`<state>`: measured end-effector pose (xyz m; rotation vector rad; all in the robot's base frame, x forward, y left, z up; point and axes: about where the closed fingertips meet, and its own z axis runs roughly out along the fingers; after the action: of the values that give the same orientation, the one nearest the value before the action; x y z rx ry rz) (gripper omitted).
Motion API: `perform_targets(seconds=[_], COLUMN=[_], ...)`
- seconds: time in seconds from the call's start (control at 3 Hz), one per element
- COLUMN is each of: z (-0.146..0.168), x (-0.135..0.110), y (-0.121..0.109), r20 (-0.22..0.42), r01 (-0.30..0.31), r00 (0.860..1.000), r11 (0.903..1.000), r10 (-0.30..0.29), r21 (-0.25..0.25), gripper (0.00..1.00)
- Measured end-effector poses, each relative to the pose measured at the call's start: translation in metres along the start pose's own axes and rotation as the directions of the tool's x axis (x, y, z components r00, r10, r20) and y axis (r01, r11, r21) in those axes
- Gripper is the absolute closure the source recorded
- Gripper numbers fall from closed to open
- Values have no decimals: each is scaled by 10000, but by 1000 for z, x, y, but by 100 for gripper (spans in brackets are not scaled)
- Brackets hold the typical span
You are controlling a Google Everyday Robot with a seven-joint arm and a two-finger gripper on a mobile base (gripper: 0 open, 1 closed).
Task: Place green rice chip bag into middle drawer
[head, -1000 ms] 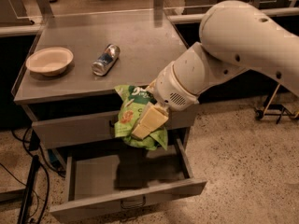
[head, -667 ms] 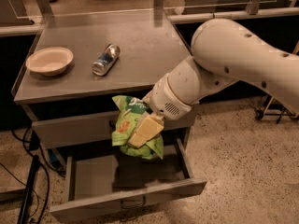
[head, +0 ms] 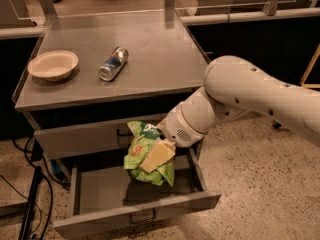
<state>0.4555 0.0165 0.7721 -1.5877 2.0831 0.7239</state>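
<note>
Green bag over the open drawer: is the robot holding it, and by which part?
The gripper clamps the green rice chip bag across its middle, one pale finger lying over its front, above the middle drawer.

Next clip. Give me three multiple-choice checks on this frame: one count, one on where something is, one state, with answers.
1. How many things sit on the counter?
A. one
B. two
C. four

2. Where is the green bag?
A. on the counter
B. on the floor
C. in the gripper, over the lower drawer

3. The lower drawer is:
A. pulled open
B. shut
C. taken out of the cabinet

Answers:
1 B: only a bowl and a can are on it.
2 C: the gripper is clamped on the green bag above the lower drawer's bare floor.
3 A: its inside shows below the shut upper drawer.
</note>
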Motion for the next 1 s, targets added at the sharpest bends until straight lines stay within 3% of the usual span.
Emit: perform_targets(seconds=[0.67,1.0], z=[12,47], x=[7,37], y=[1,-5], r20=[103,-52], r01=[-158,-803], r00=[9998,9968], r11=[9998,9960], r10=[159,801], r21=[-114,-380], gripper=[100,100])
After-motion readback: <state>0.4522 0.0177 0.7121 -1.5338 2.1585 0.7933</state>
